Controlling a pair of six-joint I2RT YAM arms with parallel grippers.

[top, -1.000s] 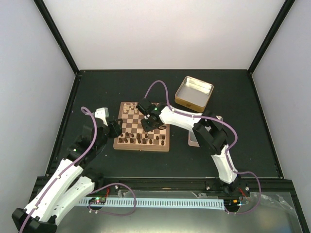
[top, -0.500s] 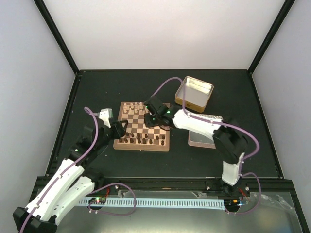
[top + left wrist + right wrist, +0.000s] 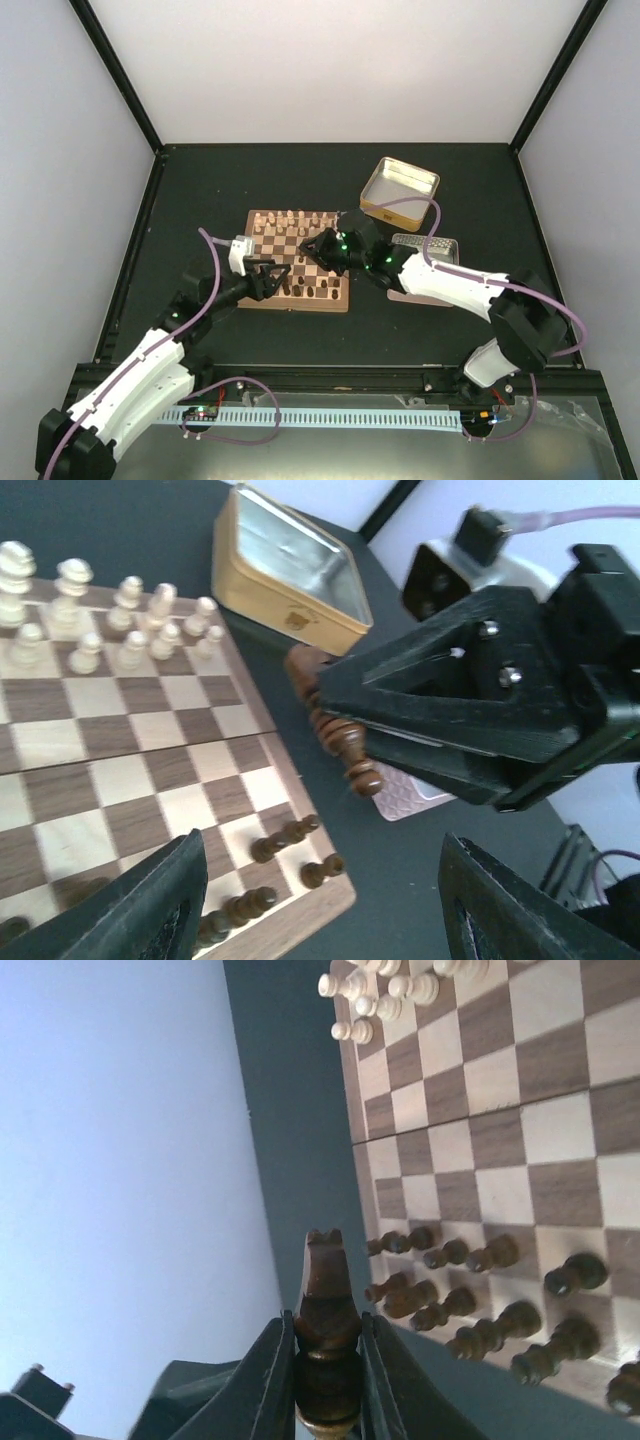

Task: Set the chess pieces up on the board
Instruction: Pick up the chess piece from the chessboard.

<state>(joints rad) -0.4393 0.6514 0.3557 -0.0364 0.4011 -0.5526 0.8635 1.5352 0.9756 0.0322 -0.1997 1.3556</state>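
Observation:
The board (image 3: 300, 240) lies mid-table. Dark brown chess pieces (image 3: 312, 288) stand along its near edge, and also show in the left wrist view (image 3: 288, 833) and the right wrist view (image 3: 480, 1310). Cream pieces (image 3: 290, 218) stand along the far edge. My right gripper (image 3: 320, 249) hovers over the middle of the board, shut on a tall dark piece (image 3: 325, 1270) that lies tilted between its fingers; the held piece also shows in the left wrist view (image 3: 338, 735). My left gripper (image 3: 279, 278) is open and empty over the board's left part, its fingers (image 3: 160, 900) wide apart.
An open gold tin (image 3: 400, 190) stands behind and right of the board. A flat pinkish tin lid (image 3: 425, 268) lies right of the board, under my right arm. Pale walls frame the black table.
My right arm swung out to the right and higher, and its gripper now points left over the middle of the board. My left gripper moved right over the board's left part.

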